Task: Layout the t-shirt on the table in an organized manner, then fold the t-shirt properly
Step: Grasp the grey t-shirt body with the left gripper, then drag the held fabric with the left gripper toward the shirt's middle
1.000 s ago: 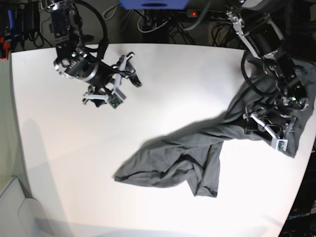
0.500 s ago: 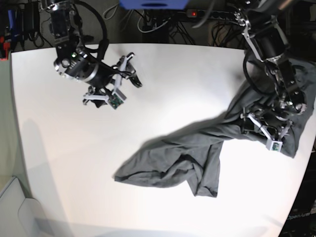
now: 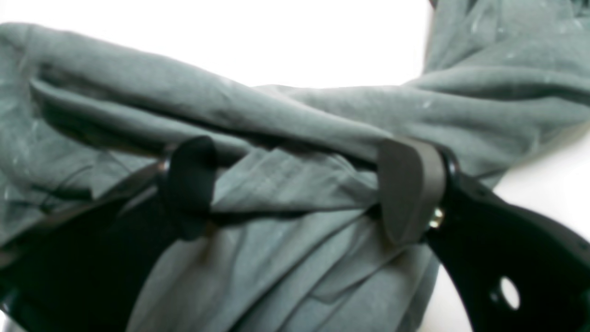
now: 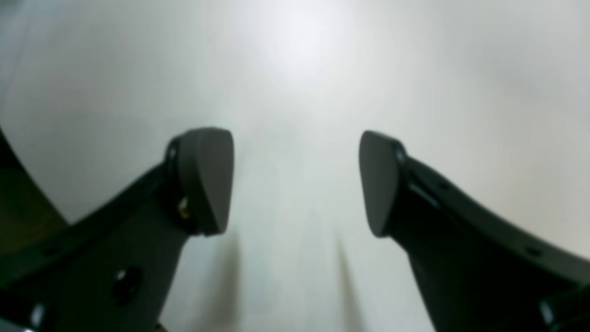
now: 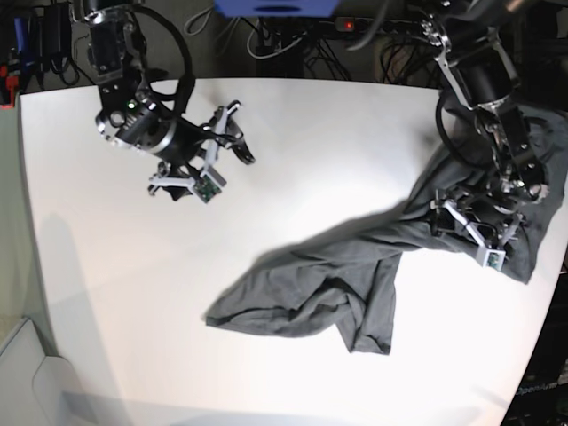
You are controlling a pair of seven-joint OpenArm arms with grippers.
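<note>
The t-shirt [image 5: 355,266] is found crumpled on the white counter [image 5: 311,142], not yet laid out. It lies as a long twisted band. One bunched end sits near the counter's middle front; the other end is piled at the counter's edge on the base view's right, under the left arm. The long axis is thus judged to run diagonally, from the middle front up toward that far edge.

The left gripper [image 3: 299,189] is seen directly over the piled end. In the left wrist view its fingers [image 3: 408,189] stand wide apart, with a ridge of grey cloth lying between and across them. The cloth is touched or nearly touched by both pads, but it is not pinched. No grip is judged to be made.

The right gripper [image 4: 295,180] is held above bare counter at the base view's upper left, well apart from the garment. Its fingers [image 4: 207,180] are spread wide and nothing lies between them.

The left arm is plainly the nearer of the two. A closing of its fingers on the ridge appears to be the step in hand. The free bunched end lies well away from the right gripper, toward the counter's middle front, and a long reach would be called for before the shirt could be spread.
</note>
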